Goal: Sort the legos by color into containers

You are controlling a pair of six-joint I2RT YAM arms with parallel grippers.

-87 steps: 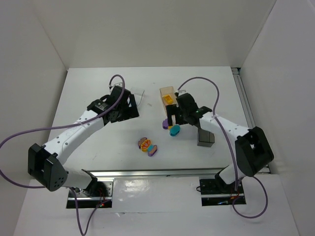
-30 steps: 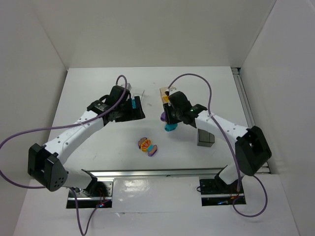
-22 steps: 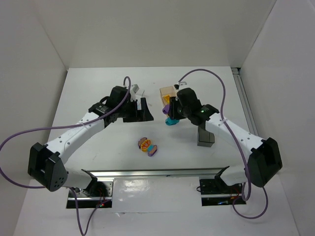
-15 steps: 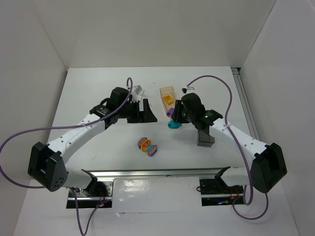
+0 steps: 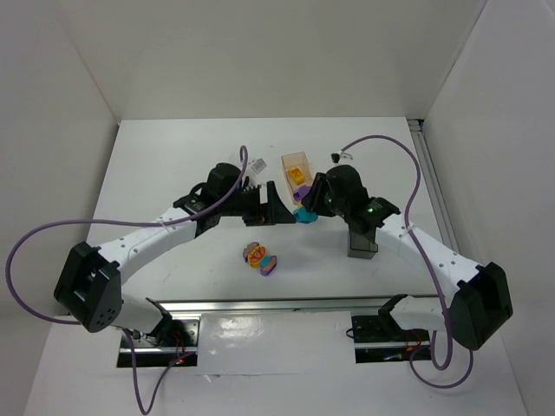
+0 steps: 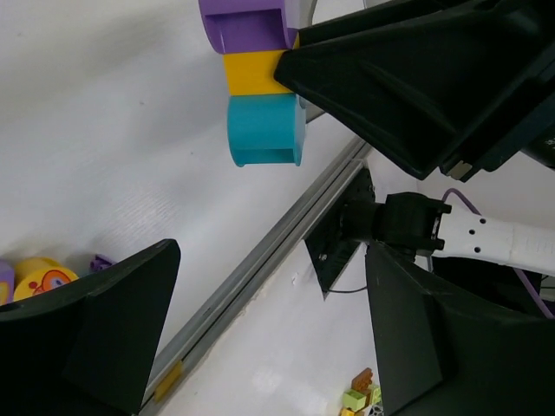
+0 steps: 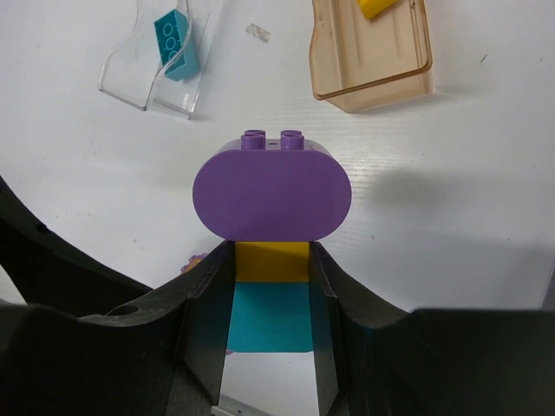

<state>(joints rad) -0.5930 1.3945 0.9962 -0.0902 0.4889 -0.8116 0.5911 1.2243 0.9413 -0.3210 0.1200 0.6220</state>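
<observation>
My right gripper point(image 7: 270, 269) is shut on a stack of legos, held above the table. The stack has a purple oval brick point(image 7: 270, 191) on top, a yellow-orange brick point(image 7: 270, 260) in the middle and a teal brick point(image 7: 270, 316) at the bottom. In the top view this stack point(image 5: 303, 213) hangs between the two arms. My left gripper point(image 5: 274, 208) stands open just left of it, holding nothing. From the left wrist the stack point(image 6: 264, 130) shows ahead of the wide-apart fingers point(image 6: 87, 329). The clear tray point(image 7: 139, 69) holds a teal brick point(image 7: 176, 43). The tan box point(image 7: 373, 61) holds a yellow-orange brick point(image 7: 381, 7).
A second clump of purple and orange legos point(image 5: 260, 258) lies on the table nearer the arm bases. The dark grey box point(image 5: 362, 243) stands under the right forearm. A metal rail point(image 5: 286, 303) runs along the near table edge. White walls enclose the table.
My left gripper has swung right from the clear tray to just beside the stack. My right gripper has shut on the stack, lifted it and turned it.
</observation>
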